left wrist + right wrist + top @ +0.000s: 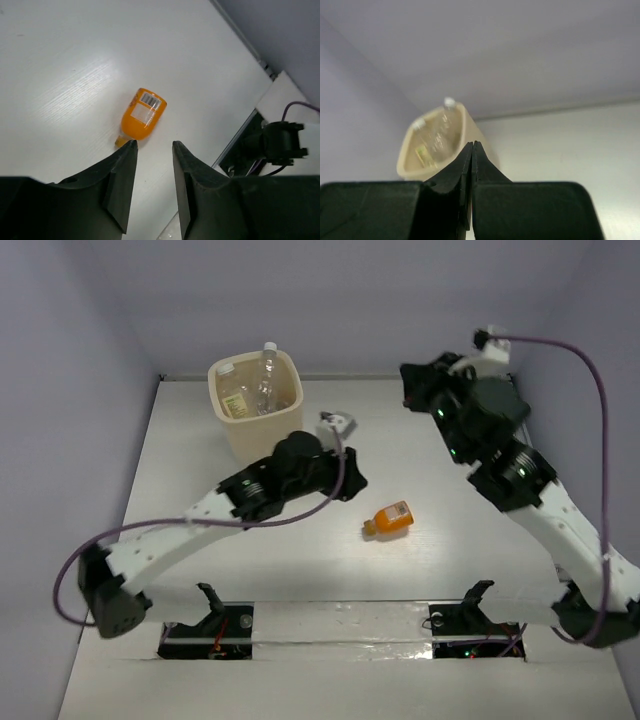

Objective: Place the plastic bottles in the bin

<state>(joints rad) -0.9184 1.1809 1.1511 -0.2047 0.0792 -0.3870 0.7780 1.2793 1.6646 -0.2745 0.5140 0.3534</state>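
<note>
On the table (300,570) the bin (245,440) stands at the back, left of centre, with bottles (262,385) inside. The right gripper (472,146) has its jaws pressed together on nothing and points at the bin. The left gripper (153,145) has its jaws narrowly apart and empty, above the orange bottle (142,115) lying on the table, not touching it.

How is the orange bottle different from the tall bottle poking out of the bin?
The orange bottle lies on its side on the table; the tall bottle stands nearly upright inside the bin. The orange bottle is short and orange; the tall bottle is longer and see-through, with a white cap. Both are plastic bottles.
</note>
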